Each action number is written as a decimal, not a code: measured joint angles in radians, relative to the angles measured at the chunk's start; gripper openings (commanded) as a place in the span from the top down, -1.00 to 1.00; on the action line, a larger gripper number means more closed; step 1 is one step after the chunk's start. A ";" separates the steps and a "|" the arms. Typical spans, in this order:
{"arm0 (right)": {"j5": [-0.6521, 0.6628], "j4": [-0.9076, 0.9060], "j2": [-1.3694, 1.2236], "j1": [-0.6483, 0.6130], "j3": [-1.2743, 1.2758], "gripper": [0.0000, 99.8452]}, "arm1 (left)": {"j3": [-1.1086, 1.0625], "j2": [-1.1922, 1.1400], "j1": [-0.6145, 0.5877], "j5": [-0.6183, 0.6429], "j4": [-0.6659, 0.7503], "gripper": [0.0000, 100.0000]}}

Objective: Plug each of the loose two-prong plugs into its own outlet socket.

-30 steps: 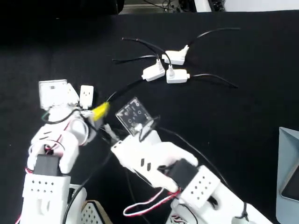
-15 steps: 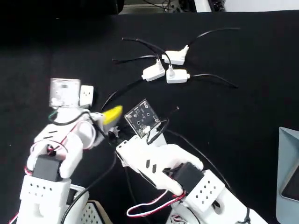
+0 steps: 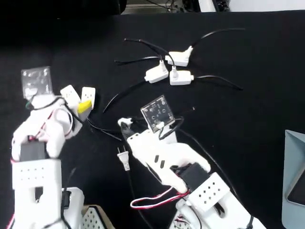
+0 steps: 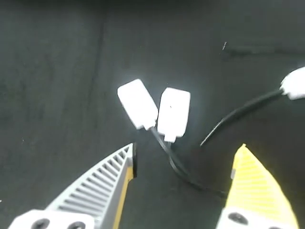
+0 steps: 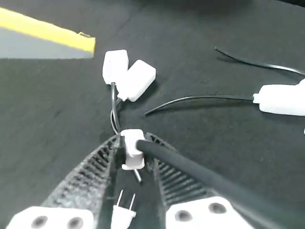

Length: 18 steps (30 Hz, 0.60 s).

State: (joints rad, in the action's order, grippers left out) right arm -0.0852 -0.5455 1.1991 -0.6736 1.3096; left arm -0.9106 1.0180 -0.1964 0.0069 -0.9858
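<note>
Two white outlet sockets (image 3: 70,94) (image 3: 87,97) lie side by side at the left, each with a black cord. My left gripper (image 3: 77,108) hovers just in front of them, open with nothing in it; the left wrist view shows the sockets (image 4: 137,103) (image 4: 173,114) beyond its grey and yellow fingers (image 4: 252,191). At mid-table my right gripper (image 3: 125,125) is shut on a white two-prong plug (image 5: 131,150) with a thick black cord. A second loose plug (image 3: 123,159) lies on the cloth beside the right arm, its prongs (image 5: 123,204) visible under the gripper.
Three more white cord ends (image 3: 179,58) (image 3: 156,73) (image 3: 180,78) with thin black cords lie in a cluster at the back centre. A grey bin (image 3: 294,176) stands at the right edge. Black cords cross the cloth between the arms.
My left arm swung left, uncovering the second socket. The right gripper moved right and farther out with its plug. The loose plug on the cloth came into sight.
</note>
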 measured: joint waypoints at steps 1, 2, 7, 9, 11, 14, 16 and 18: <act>0.000 0.006 0.000 0.000 0.002 0.98 | 0.017 -0.048 -0.003 -0.015 0.000 0.35; 0.000 0.009 0.000 0.000 0.002 0.98 | 0.031 -0.097 -0.003 -0.028 0.000 0.35; 0.000 0.017 0.000 0.000 0.002 0.98 | 0.123 -0.327 -0.003 -0.086 0.000 0.34; 0.000 0.017 0.000 0.005 0.002 0.98 | 0.167 -0.404 -0.003 -0.092 0.002 0.34; 0.000 0.017 -0.003 0.005 0.002 0.98 | 0.209 -0.476 -0.003 -0.095 0.002 0.34; 0.000 0.028 -0.051 0.005 0.002 0.98 | 0.279 -0.580 -0.003 -0.100 0.002 0.34; 0.000 0.060 -0.095 0.005 0.002 0.98 | 0.333 -0.651 -0.015 -0.100 0.002 0.34; 0.000 0.094 -0.149 0.005 0.002 0.98 | 0.387 -0.723 -0.029 -0.104 0.002 0.34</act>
State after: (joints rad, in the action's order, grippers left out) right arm -0.0852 -0.4519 1.0503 -0.6690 1.3111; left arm -0.5240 0.2954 -0.2256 -0.0974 -0.9843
